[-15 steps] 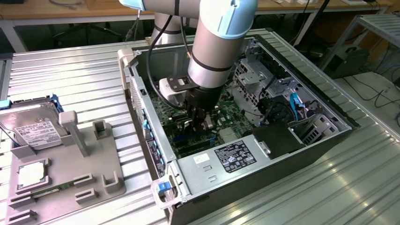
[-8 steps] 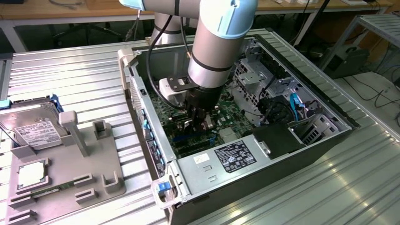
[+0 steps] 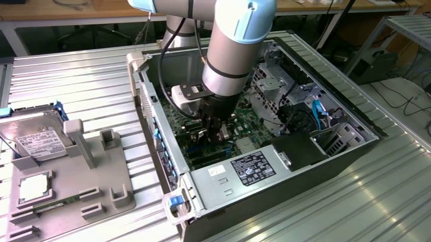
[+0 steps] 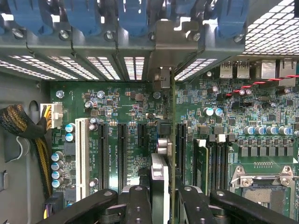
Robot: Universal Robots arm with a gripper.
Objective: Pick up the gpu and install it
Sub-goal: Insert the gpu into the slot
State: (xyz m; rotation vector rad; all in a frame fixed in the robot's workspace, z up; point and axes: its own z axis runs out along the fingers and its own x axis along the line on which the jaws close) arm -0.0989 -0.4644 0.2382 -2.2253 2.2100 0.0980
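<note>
GPU (image 4: 172,140): pinched edge-on in gripper (image 4: 161,193) jaws above motherboard (image 4: 140,116) slots; installation step; calls for slot alignment, judged.

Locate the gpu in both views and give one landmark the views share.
Exterior view: the gpu stands on edge in the end effector, low inside the open case, over the motherboard.
Wrist view: the gpu is an edge-on green strip at centre, between the end effector's fingers, its bracket reaching the rear slots.
Shared landmark: the motherboard.
</note>
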